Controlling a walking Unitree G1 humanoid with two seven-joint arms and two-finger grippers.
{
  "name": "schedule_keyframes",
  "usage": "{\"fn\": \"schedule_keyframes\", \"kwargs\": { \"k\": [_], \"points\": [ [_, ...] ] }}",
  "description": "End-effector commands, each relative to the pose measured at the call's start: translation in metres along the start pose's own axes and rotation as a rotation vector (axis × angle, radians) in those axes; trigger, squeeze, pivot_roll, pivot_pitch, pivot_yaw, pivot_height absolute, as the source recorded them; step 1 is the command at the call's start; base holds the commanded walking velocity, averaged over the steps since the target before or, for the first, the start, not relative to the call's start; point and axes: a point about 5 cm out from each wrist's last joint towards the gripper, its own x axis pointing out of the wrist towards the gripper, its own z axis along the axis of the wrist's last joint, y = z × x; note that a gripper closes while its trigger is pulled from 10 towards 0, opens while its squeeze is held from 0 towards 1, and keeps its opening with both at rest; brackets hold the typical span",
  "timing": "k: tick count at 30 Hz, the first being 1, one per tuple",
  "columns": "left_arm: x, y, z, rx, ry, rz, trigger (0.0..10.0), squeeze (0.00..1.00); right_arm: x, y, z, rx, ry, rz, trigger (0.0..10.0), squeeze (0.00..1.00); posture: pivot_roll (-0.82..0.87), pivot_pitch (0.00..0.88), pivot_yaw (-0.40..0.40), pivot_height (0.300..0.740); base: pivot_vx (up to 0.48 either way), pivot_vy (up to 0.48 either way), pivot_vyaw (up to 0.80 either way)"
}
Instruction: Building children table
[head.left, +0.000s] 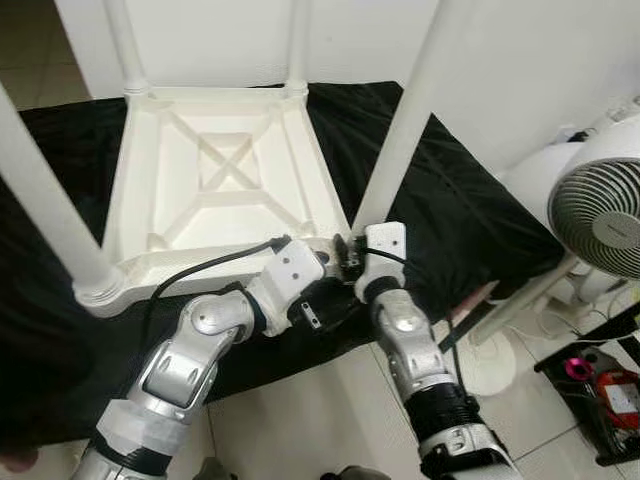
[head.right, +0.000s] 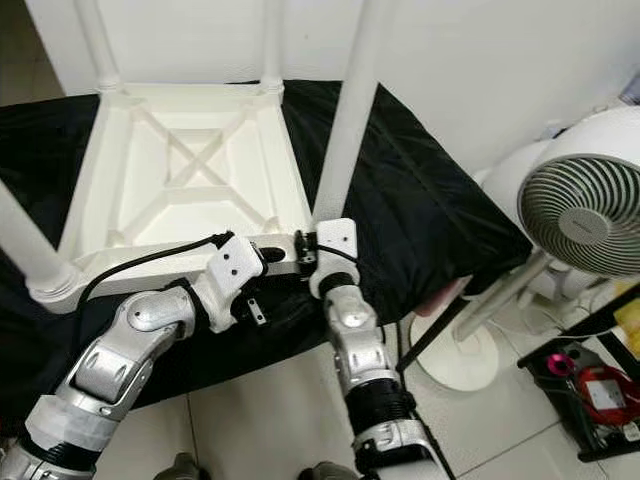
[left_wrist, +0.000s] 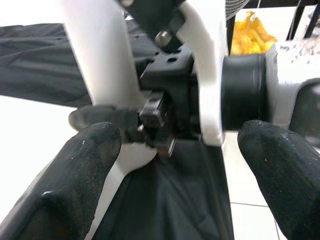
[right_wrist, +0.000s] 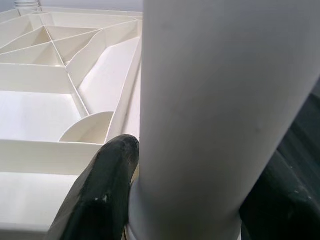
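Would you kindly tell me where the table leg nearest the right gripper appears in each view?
Left eye view: table leg rises right of centre.
Right eye view: just right of centre.
Left wrist view: white post, upper left.
Right wrist view: broad column between the black fingers.
Shared landmark: the upturned tabletop.

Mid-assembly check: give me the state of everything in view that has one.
table top: upside down on black cloth
near-right leg: standing in its corner socket
right gripper: fingers around that leg's base
left gripper: open, beside the same corner
fan: blades not blurred
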Motion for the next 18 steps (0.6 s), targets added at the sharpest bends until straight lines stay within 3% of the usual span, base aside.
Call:
{"fn": "schedule_keyframes", "kwargs": {
  "k": [1,4,5,7,8,15,16,17,18],
  "points": [
    [0.002,-0.001,0.0,0.013,0.003,0.01,10.0,0.0,-0.002,0.005,0.004,0.056,-0.005,0.016,10.0,0.0,-0.07,0.016,-0.064,0.74,0.0,0.0,0.0],
    [0.002,-0.001,0.0,0.013,0.003,0.01,10.0,0.0,-0.003,0.004,0.006,0.051,0.0,0.011,10.0,0.0,-0.07,0.016,-0.064,0.74,0.0,0.0,0.0],
    [0.002,-0.001,0.0,0.013,0.002,0.013,10.0,0.0,-0.004,0.003,0.006,0.065,0.001,0.002,10.0,0.36,-0.06,0.014,-0.071,0.74,0.0,0.0,0.0],
    [0.002,-0.001,0.0,0.013,0.001,0.015,10.0,0.0,-0.005,0.002,0.006,0.075,0.001,-0.005,10.0,0.36,-0.06,0.014,-0.071,0.74,0.0,0.0,0.0],
    [0.001,-0.001,0.0,0.012,0.002,0.02,10.0,0.0,-0.006,-0.001,0.009,0.078,-0.012,-0.015,10.0,1.0,-0.05,0.015,-0.074,0.74,0.0,0.0,0.0],
    [-0.001,-0.001,-0.001,0.01,0.004,0.025,10.0,0.0,-0.011,-0.008,0.013,0.047,-0.036,-0.02,10.0,1.0,-0.05,0.019,-0.076,0.74,0.0,0.0,0.0],
    [-0.001,-0.001,-0.001,0.01,0.005,0.026,10.0,0.0,-0.013,-0.01,0.013,0.033,-0.043,-0.013,10.0,0.83,-0.05,0.021,-0.075,0.74,0.0,0.0,0.0],
    [-0.001,-0.001,-0.001,0.01,0.005,0.026,10.0,0.0,-0.013,-0.01,0.013,0.033,-0.043,-0.013,10.0,0.83,-0.05,0.021,-0.075,0.74,0.0,0.0,0.0],
    [-0.001,-0.001,-0.001,0.01,0.005,0.028,10.0,0.0,-0.016,-0.012,0.013,0.032,-0.05,-0.001,10.0,0.0,-0.05,0.022,-0.074,0.74,0.0,0.0,0.0]
  ]
}}
